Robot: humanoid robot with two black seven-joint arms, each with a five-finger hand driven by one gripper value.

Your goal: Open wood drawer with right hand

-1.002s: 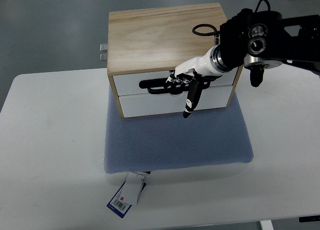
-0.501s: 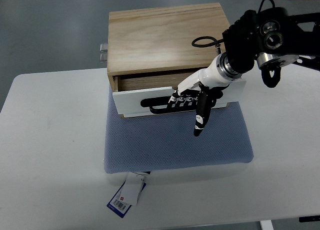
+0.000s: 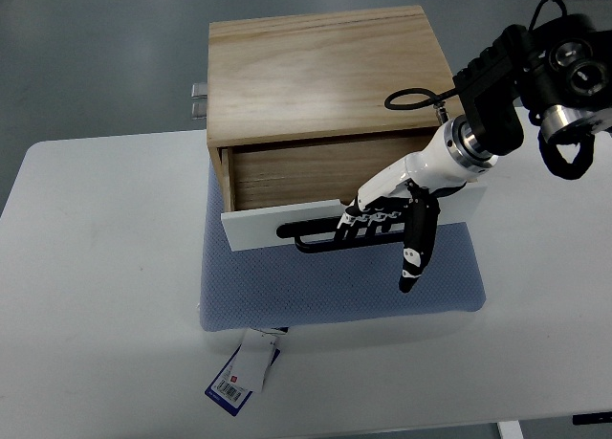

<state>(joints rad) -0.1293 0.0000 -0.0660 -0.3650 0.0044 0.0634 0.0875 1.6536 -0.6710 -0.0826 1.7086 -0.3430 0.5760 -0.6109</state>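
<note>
Top view. Wood drawer point(image 3: 335, 186) of the wooden cabinet point(image 3: 325, 71) stands partly open, its white front point(image 3: 277, 219) tilted slightly, left end nearer the camera side. The cabinet sits on a blue mesh pad point(image 3: 325, 286) on the white bench point(image 3: 96, 296).

Right hand point(image 3: 382, 219) comes in from the right edge; four fingers point(image 3: 368, 219) are curled over the black bar handle point(image 3: 320, 236), gripping it, thumb hanging down below the front.

Judgement: the pull is under way and roughly halfway. To do it well, draw straight toward the robot along the drawer's travel, keep the fingers hooked behind the bar, and avoid sideways load, since the front already looks skewed and could bind. The cabinet may slide on the pad.

Left hand: not seen.

Writing: a blue-and-white tag point(image 3: 241, 374) hangs from the pad's near edge; its print is too small to read.
</note>
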